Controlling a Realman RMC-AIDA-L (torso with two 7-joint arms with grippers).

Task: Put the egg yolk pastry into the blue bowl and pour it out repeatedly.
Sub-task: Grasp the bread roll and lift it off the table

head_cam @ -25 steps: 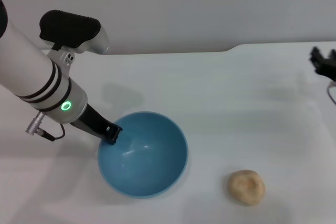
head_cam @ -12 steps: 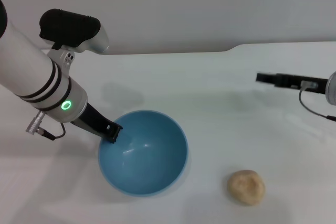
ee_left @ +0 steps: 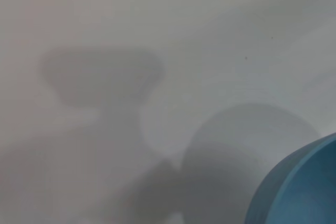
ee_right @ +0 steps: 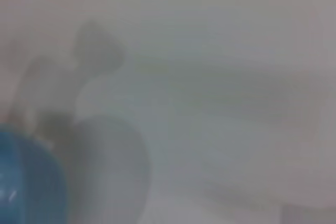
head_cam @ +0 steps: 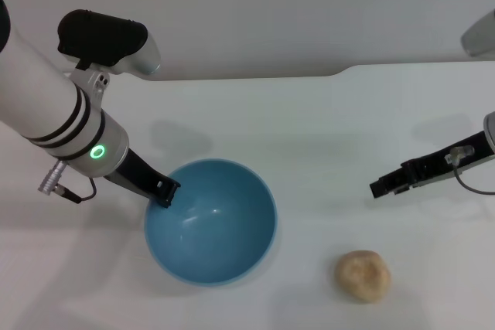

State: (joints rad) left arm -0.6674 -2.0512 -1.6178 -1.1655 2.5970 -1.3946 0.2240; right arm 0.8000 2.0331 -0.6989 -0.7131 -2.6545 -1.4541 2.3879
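Left gripper: clamped on the far-left rim of the blue bowl, glossy, round, smooth inside.
Right gripper: dark and slim; grip state unclear.
Egg yolk pastry: matte tan lump, just below the right gripper, on the white table.

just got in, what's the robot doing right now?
The left gripper is at the rim of the blue bowl, apparently gripping it; the bowl sits empty on the white table. The egg yolk pastry lies on the table to the bowl's right, untouched. The right gripper hangs low over the table beyond the pastry, holding nothing. So the pastry is not yet picked up.
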